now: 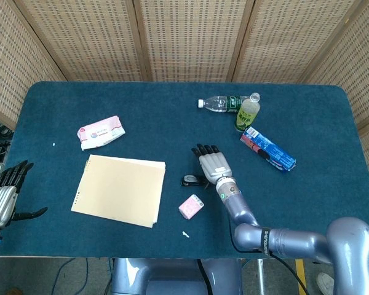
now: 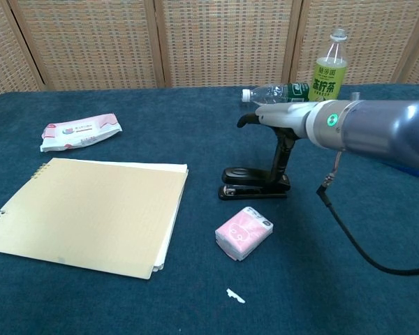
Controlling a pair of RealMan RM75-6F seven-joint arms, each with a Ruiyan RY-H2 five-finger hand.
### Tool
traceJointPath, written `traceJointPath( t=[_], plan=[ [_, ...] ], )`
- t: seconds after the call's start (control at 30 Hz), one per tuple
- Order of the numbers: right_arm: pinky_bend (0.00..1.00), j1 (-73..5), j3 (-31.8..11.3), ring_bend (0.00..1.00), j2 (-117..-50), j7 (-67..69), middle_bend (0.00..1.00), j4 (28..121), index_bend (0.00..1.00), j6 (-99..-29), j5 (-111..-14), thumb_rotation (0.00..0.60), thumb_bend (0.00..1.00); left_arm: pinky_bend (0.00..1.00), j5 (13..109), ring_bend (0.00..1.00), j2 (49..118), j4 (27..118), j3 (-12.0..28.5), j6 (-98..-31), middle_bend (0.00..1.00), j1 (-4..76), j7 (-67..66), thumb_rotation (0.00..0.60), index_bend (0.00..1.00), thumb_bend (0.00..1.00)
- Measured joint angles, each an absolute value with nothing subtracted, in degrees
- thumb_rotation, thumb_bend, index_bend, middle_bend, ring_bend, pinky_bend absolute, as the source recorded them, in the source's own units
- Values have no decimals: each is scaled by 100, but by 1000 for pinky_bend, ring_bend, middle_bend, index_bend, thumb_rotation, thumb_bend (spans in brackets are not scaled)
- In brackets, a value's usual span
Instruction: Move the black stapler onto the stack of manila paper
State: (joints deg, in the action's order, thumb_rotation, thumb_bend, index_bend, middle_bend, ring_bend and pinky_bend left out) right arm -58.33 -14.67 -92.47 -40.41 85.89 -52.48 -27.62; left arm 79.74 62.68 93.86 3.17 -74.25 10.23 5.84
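Observation:
The black stapler [image 1: 190, 180] [image 2: 254, 185] lies flat on the blue cloth, between the manila paper stack [image 1: 119, 189] [image 2: 84, 209] and my right hand. My right hand [image 1: 213, 165] [image 2: 288, 120] hovers just above the stapler's right end with its fingers stretched out flat and apart. Its thumb points down toward the stapler's rear end; contact cannot be told. The stapler is a short gap right of the paper's edge, not on it. My left hand [image 1: 3, 196] stays open at the table's left edge, seen only in the head view.
A pink tissue pack [image 1: 190, 206] [image 2: 244, 232] lies just in front of the stapler. A wipes packet [image 1: 101, 131] [image 2: 82, 130] sits behind the paper. An upright green bottle [image 1: 247, 112] [image 2: 329, 73], a lying clear bottle [image 1: 220, 103] [image 2: 276, 94] and a blue-red box [image 1: 268, 149] stand far right.

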Motion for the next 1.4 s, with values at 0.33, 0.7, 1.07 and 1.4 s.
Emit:
traceJointPath(
  t=[0.33, 0.7, 1.07, 1.4],
  plan=[
    [0, -4827, -877, 0, -8214, -3050, 0, 9165, 0, -6204, -5190, 600, 0, 0, 8039, 0, 6251, 9441, 326, -7592, 0, 976, 584, 600, 0, 0],
    [0, -2903, 269, 0, -7357, 91, 0, 7940, 0, -8251, -7912, 600, 0, 0, 8205, 0, 6274, 9591, 422, -7530, 0, 1201, 271, 600, 0, 0],
    [0, -1378, 583, 0, -7219, 1343, 0, 7293, 0, -9722, -8347, 600, 0, 14, 7929, 0, 6432, 10087, 908, -6157, 0, 2451, -749, 600, 0, 0],
    [0, -1152, 361, 0, -6886, 1352, 0, 7526, 0, -9865, -8458, 600, 0, 202, 7033, 144, 7674, 10012, 1556, -4871, 57, 4200, -1981, 600, 139, 0]
  ],
)
